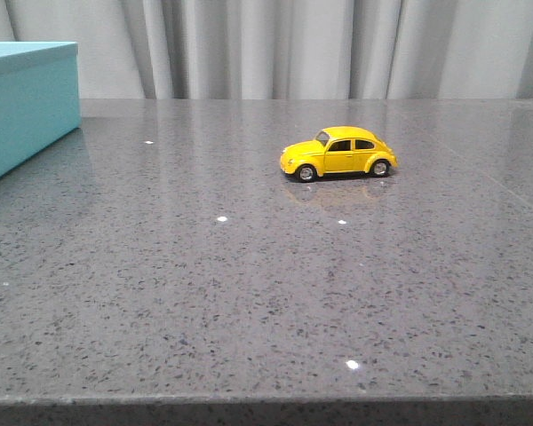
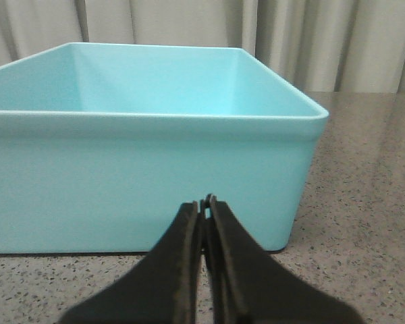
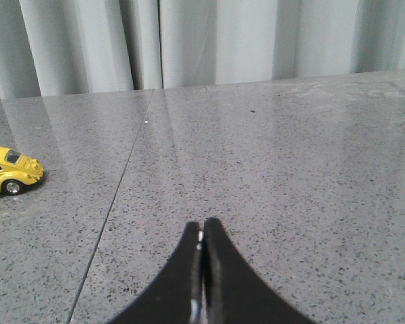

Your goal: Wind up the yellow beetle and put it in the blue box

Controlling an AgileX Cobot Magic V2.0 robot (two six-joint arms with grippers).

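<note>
Grey speckled worktop (image 1: 249, 293): carries everything.
Yellow beetle (image 1: 338, 153): on its wheels, well right of the blue box (image 1: 27, 102).
Left gripper (image 2: 204, 210): jaws pressed together, empty, near box wall.
Right gripper (image 3: 202, 233): jaws together, empty.

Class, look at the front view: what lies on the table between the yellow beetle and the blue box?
Nothing stands between them. In the front view, only bare speckled grey tabletop separates the yellow beetle from the blue box.

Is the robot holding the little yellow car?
No. Both grippers, left and right, are shut on nothing. The small glossy yellow toy car sits alone on the table.
</note>
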